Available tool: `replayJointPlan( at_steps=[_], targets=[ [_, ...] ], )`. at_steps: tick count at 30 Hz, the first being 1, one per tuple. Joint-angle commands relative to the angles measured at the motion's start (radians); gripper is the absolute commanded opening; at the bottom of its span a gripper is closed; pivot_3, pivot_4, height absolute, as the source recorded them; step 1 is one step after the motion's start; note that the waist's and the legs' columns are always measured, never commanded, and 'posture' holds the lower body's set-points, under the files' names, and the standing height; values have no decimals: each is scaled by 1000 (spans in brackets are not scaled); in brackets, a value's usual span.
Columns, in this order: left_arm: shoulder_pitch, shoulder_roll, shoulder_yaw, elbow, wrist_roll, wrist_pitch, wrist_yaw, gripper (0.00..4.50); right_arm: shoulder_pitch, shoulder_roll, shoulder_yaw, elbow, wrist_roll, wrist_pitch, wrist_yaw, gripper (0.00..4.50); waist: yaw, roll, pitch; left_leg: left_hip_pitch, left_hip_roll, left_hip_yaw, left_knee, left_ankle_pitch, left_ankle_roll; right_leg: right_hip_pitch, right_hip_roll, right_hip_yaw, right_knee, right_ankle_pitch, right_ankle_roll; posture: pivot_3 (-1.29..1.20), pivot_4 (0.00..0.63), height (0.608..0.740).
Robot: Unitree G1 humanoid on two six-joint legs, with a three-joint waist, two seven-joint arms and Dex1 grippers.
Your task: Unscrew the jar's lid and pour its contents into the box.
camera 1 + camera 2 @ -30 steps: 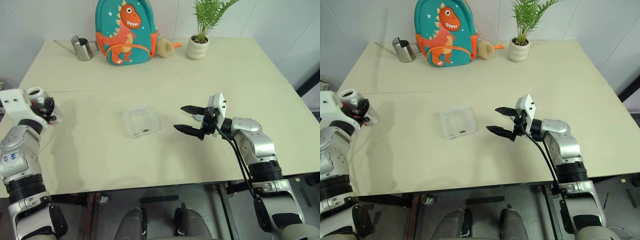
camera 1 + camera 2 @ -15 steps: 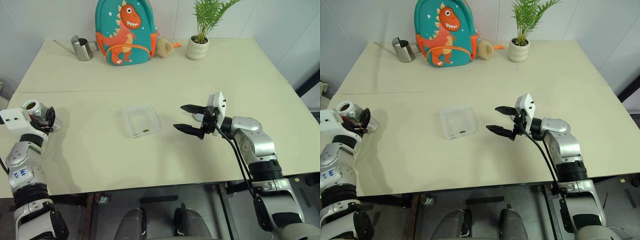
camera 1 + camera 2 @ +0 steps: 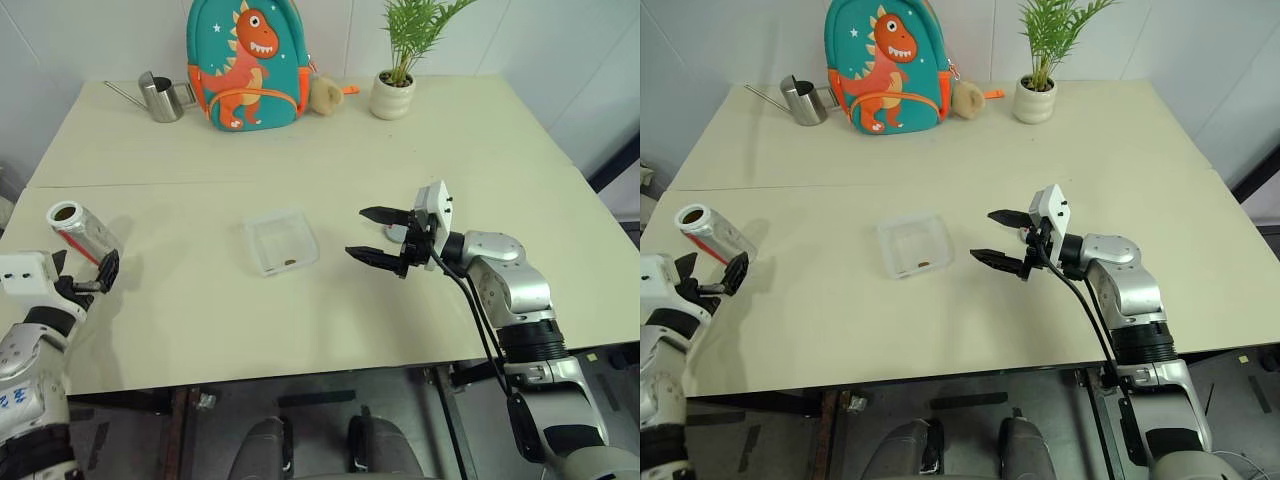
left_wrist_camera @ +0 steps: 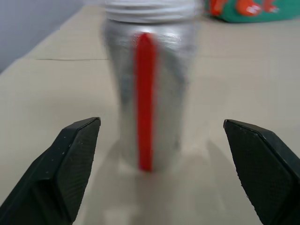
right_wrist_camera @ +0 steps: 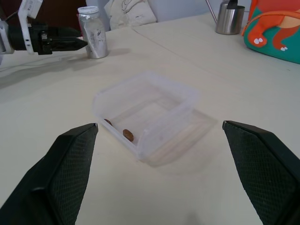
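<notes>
The jar (image 3: 80,230) stands on the table at the far left, silvery with a red stripe (image 4: 144,103), its mouth uncapped and brown inside. My left gripper (image 3: 85,278) is open just in front of the jar, and its fingers (image 4: 70,168) are clear of it on both sides. The box (image 3: 253,245) sits mid-table with two brownish bits (image 5: 127,135) of the contents in it. My right gripper (image 3: 355,232) hovers open to the right of the box, holding nothing. A small grey thing (image 3: 394,233) lies behind its fingers. I cannot tell whether that is the lid.
At the back of the table are a steel watering can (image 3: 165,97), a dinosaur backpack (image 3: 245,62), a small plush toy (image 3: 325,92) and a potted plant (image 3: 393,90). The jar stands close to the table's left edge.
My left gripper opened, let go of the jar and drew back and down. The jar now stands alone on the table. The right arm has not moved.
</notes>
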Motion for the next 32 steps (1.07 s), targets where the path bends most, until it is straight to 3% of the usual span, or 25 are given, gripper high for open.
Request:
replayJointPlan(
  at_steps=[1,6,10,17,25,32],
  targets=[
    [72,34,40,-110,-25,36,-29,4480,-5,-13,-16,-20,11,-30,22,4500,-1,0,0,0,0,0,0,0,0,0,0,0,0,0,0,0,150,740],
    [302,133,60,-187,32,-10,-189,4480,-12,-22,-7,10,-6,-83,66,4500,-7,0,0,2,0,2,-2,-1,0,0,-1,1,-1,0,-1,0,150,740],
    [366,178,45,-260,39,-81,-292,4480,-18,-27,-15,32,-11,-117,78,4500,2,0,0,2,1,1,-3,-5,-5,0,-2,1,-2,0,-1,0,150,740],
    [137,186,-129,-420,-80,-42,-388,4480,1,-76,-39,4,19,-75,105,4500,12,1,0,2,0,0,-2,-4,-6,1,-4,2,-7,3,-3,0,150,740],
    [-137,211,-286,-321,-49,-5,-450,4480,41,-146,-44,4,-11,-113,111,4500,-3,1,0,1,2,4,-3,-1,0,0,6,-3,-5,4,-2,0,150,740],
    [-151,210,-300,-307,-48,-4,-484,4480,53,-144,-58,12,-10,-130,79,4500,0,1,0,1,4,6,-1,-1,0,0,9,0,-5,4,-2,0,150,740]
  ],
)
